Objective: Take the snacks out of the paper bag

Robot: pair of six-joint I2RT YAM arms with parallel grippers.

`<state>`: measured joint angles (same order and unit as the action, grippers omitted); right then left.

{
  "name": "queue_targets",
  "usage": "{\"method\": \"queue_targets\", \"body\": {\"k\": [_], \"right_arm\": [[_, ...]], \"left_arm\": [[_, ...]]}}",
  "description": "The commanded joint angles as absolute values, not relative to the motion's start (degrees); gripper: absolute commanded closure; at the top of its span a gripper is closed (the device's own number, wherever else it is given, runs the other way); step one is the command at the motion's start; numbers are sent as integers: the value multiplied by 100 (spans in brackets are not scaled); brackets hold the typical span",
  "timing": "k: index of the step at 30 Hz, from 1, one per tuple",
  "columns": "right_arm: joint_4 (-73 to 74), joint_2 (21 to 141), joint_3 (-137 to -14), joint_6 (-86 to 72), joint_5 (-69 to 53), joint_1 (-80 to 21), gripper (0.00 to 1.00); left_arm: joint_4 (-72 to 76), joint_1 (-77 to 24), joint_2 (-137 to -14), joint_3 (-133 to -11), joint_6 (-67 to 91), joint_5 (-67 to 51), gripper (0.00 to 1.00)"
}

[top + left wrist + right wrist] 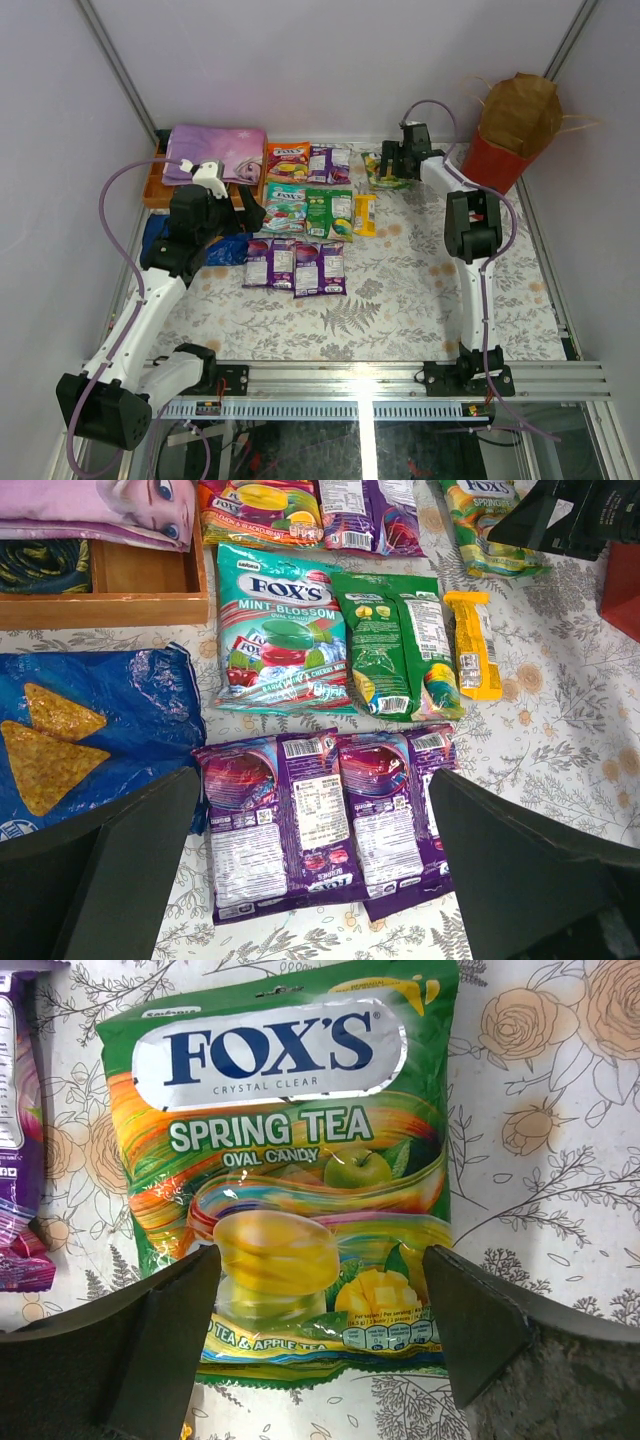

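Snacks [305, 215] lie in rows on the table [420, 300], left of centre. The bag [515, 125] stands in the far right corner, mouth up.

My right gripper [318, 1260] hangs just over the Spring Tea packet [285, 1160], which lies flat at the far edge, just right of the rows, with the bag farther right. The jaws stand wide, one finger either side of the packet's near end, gripping nothing.

I judge this packet is set down, so the step is getting clear. I should rise straight up with the jaws spread, so no finger catches the glossy film and drags it. Then I should swing right to the bag's mouth and come in from above, clear of the string handles. Whether anything is left inside I cannot see.

My left gripper [312, 780] is wide too, empty, over two purple packets [320, 820].

Readable under my right: "FOX'S CRYSTAL CLEAR SPRING TEA OVAL CANDY". The teal packet [280, 630] under my left reads "FOX'S MINT BLOSSOM".
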<state>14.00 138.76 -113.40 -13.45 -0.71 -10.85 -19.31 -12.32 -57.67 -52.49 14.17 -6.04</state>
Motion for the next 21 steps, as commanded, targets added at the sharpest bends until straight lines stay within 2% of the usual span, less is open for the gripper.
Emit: {"method": "queue_targets", "body": {"k": [1, 6, 21], "right_arm": [[1004, 13587, -10984, -1675, -246, -1070, 12], [741, 13664, -10841, -2080, -414, -1076, 14], [787, 14131, -11622, -2692, -484, -1368, 14]], "left_arm": [[-1881, -1186, -5746, -5396, 1292, -702, 0], [-1872, -1186, -5756, -5396, 1292, -738, 0], [-1898, -1182, -5761, -5380, 1292, -797, 0]]}}
